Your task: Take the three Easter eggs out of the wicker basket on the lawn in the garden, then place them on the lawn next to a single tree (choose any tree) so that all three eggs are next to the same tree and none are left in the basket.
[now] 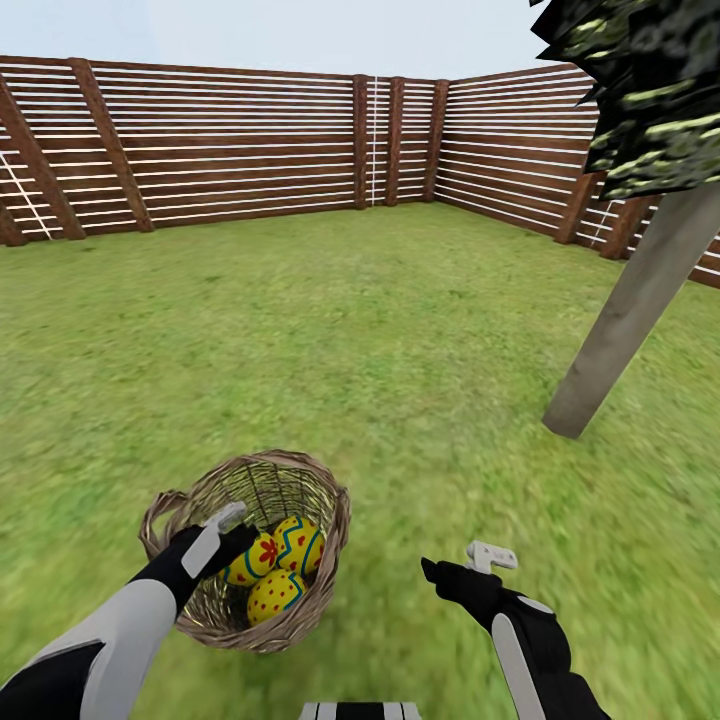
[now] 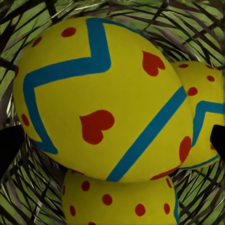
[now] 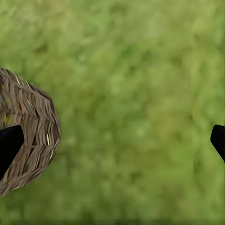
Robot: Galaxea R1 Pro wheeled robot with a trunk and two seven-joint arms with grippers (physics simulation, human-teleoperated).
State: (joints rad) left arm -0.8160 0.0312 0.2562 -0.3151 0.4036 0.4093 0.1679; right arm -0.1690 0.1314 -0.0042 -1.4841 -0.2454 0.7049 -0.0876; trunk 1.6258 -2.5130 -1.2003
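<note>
The wicker basket [image 1: 300, 480] sits on the lawn [image 1: 350, 330] just in front of me, holding three yellow Easter eggs with blue zigzags and red marks [image 1: 298, 545] [image 1: 255, 560] [image 1: 275, 597]. My left gripper [image 1: 235, 545] reaches down inside the basket. In the left wrist view it [image 2: 112, 143] is open, its dark fingertips [image 2: 9, 147] standing on either side of the top egg [image 2: 103, 98], with the other two eggs [image 2: 206, 117] [image 2: 117, 201] beneath. My right gripper [image 1: 455, 565] hovers open over grass to the right of the basket [image 3: 28, 136].
A tree with a pale grey trunk [image 1: 630, 310] and dark blocky foliage [image 1: 640, 80] stands ahead to the right. A brown slatted fence [image 1: 250, 140] rings the lawn at the back and right.
</note>
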